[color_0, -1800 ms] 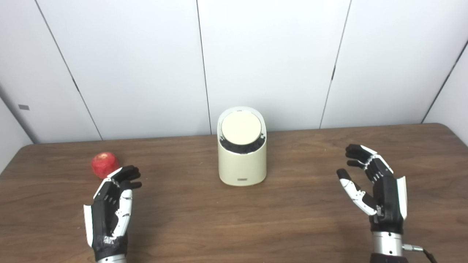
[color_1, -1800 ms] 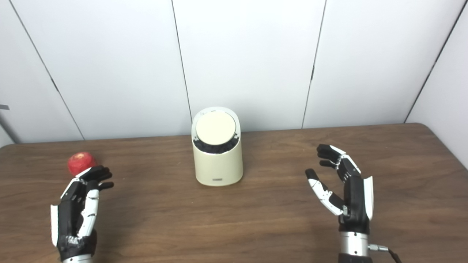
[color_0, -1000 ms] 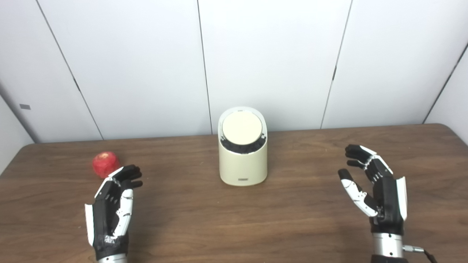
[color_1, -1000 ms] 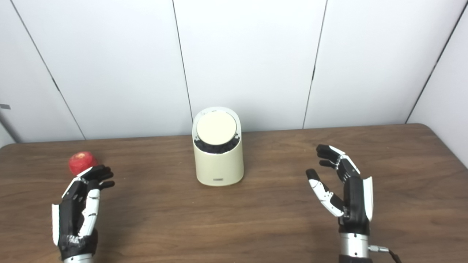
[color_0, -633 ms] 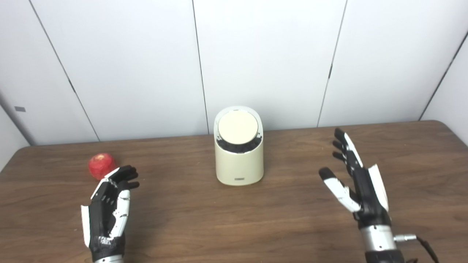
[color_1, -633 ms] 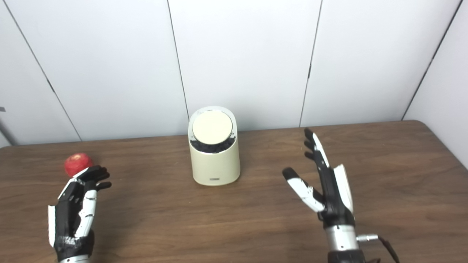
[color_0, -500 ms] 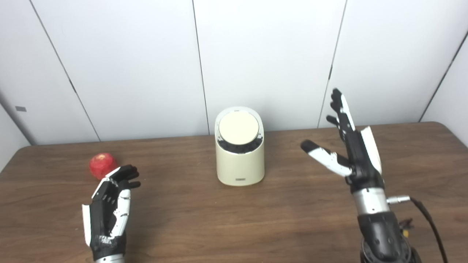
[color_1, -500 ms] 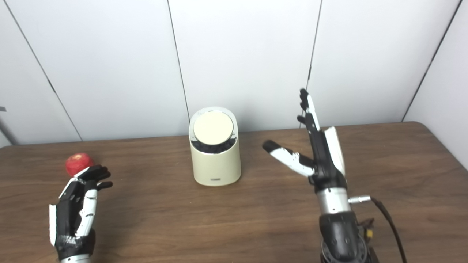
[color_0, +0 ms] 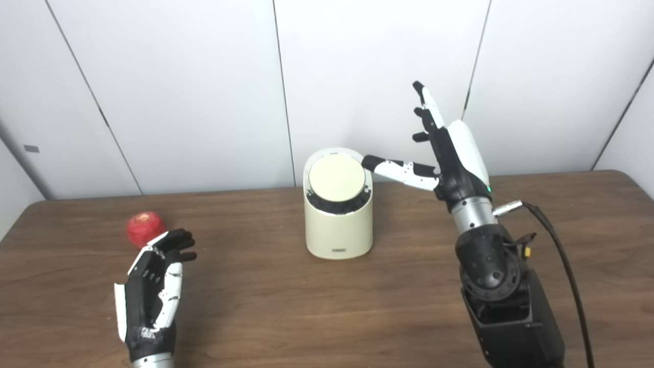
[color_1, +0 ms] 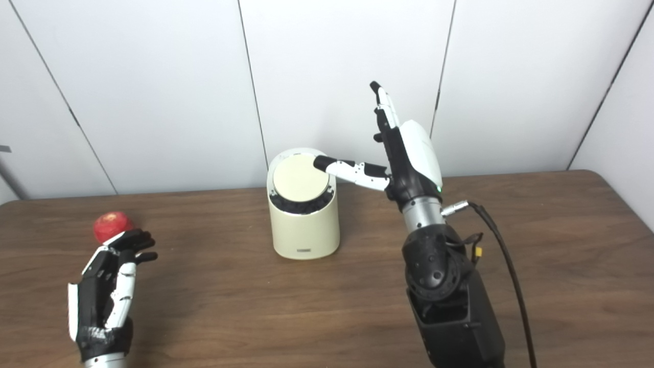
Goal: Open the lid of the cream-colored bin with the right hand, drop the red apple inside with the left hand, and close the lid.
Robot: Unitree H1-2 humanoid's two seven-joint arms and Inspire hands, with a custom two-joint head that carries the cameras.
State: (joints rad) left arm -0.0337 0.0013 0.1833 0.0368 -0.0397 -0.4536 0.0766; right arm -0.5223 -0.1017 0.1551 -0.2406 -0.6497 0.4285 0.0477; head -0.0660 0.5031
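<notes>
The cream-colored bin (color_0: 338,230) stands at the table's middle with its round lid (color_0: 336,178) lying flat and closed on the slanted top. My right hand (color_0: 449,153) is raised just right of the bin, open, fingers pointing up, its thumb reaching left to the lid's right rim. The red apple (color_0: 145,228) rests on the table at the far left. My left hand (color_0: 153,286) hovers partly closed just in front of and right of the apple, its fingertips close to it, holding nothing.
The brown wooden table (color_0: 286,306) runs across the whole view, with a white panelled wall (color_0: 204,92) right behind the bin. A black cable (color_0: 562,255) trails from my right wrist down to the right.
My right hand rose from low over the table's right side and swung left up to the bin, fingers straightening, thumb now at the lid's rim. The left hand and the apple stayed put.
</notes>
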